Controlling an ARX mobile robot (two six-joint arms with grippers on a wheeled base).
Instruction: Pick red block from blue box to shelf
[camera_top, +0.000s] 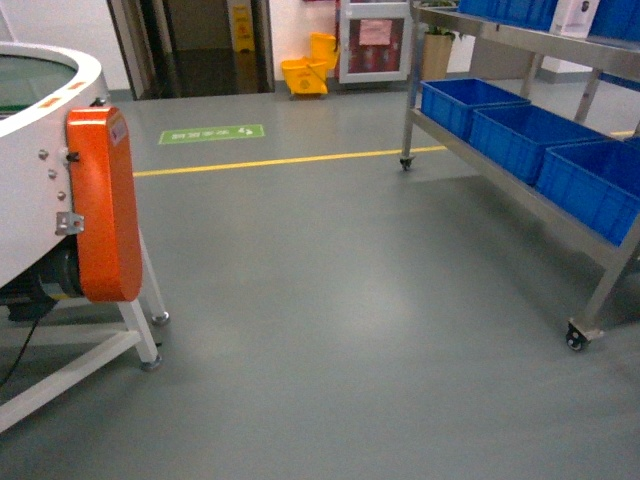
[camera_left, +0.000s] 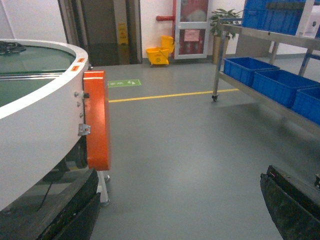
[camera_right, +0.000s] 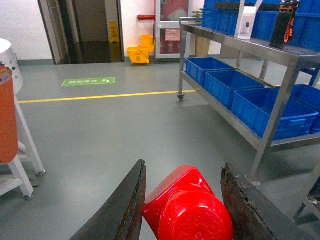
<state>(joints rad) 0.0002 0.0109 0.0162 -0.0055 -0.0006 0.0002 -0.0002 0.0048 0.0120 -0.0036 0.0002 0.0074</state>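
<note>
So the red block (camera_right: 187, 205) sits clamped between the two dark fingers of the right gripper (camera_right: 186, 207), stud end facing the wrist camera, hanging above the grey floor (camera_top: 350, 300). The left gripper (camera_left: 180, 210) has its fingers spread wide apart with nothing between them, only the tips poking in at the bottom corners of its own view.

Far right is the shelf (camera_top: 520, 190), a steel rack on casters. Its lower tier carries a row of blue crates (camera_top: 520, 140), and the ones you can see into look empty. More blue crates sit on the upper tier, cut off at the top edge, so no idea what's in them.

Left side has a big white round machine (camera_top: 30, 170) with an orange cover (camera_top: 100, 200), mostly out of frame
</note>
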